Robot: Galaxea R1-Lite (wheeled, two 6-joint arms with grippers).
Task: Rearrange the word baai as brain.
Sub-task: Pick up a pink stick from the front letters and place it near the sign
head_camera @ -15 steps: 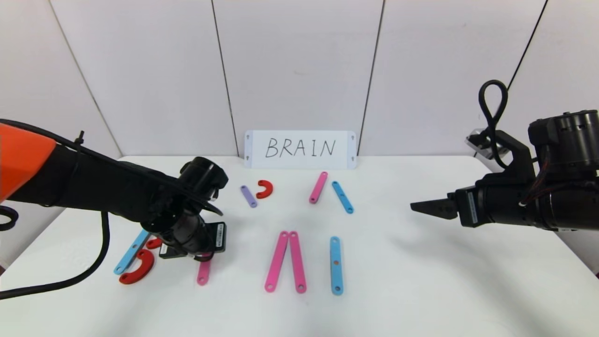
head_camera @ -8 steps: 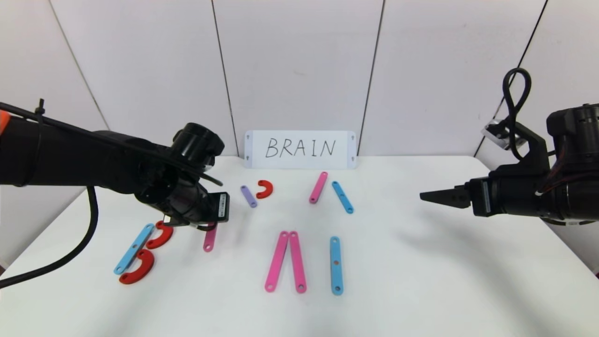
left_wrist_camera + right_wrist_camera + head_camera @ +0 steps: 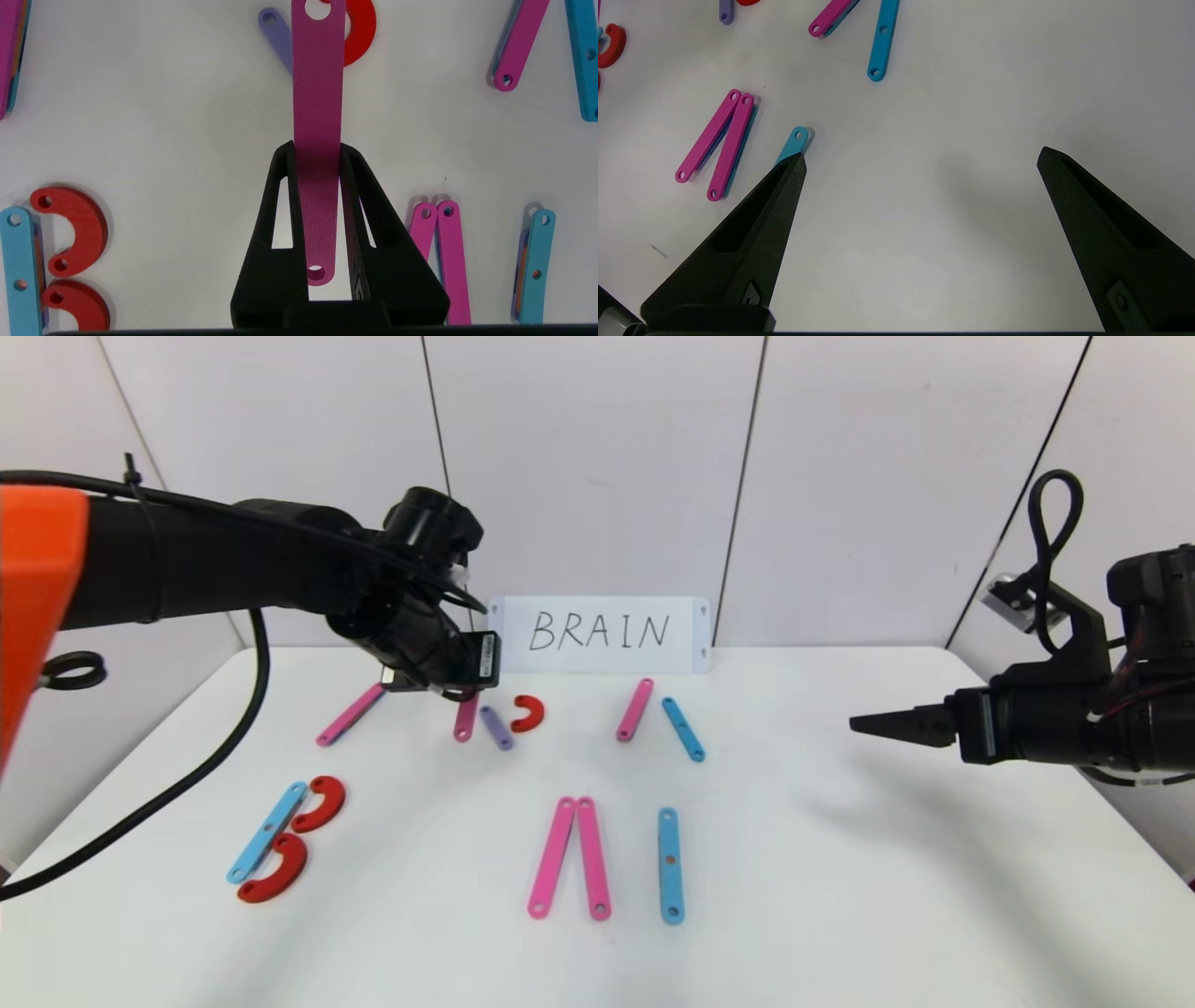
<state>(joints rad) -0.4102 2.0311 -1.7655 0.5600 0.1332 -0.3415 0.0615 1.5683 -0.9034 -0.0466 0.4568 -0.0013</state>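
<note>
The letters lie as flat pieces on the white table (image 3: 840,896). At the front left are a blue strip (image 3: 267,831) and two red arcs (image 3: 318,804). Two pink strips (image 3: 571,857) and a blue strip (image 3: 670,865) lie at the front centre. A purple strip (image 3: 496,727), a red arc (image 3: 528,713), a pink strip (image 3: 635,709) and a blue strip (image 3: 683,729) lie further back. My left gripper (image 3: 317,148) is shut on a short pink strip (image 3: 317,93), held above the table beside the purple strip. My right gripper (image 3: 920,156) hovers open and empty at the right.
A white card (image 3: 599,633) with handwritten BRAIN leans on the back wall. Another pink strip (image 3: 350,715) lies at the back left, under my left arm. Bare table lies under the right gripper, and the table's right edge is close by.
My left gripper lifted the short pink strip from the front left and carried it back and right, next to the purple strip. The right arm drew back slightly to the right.
</note>
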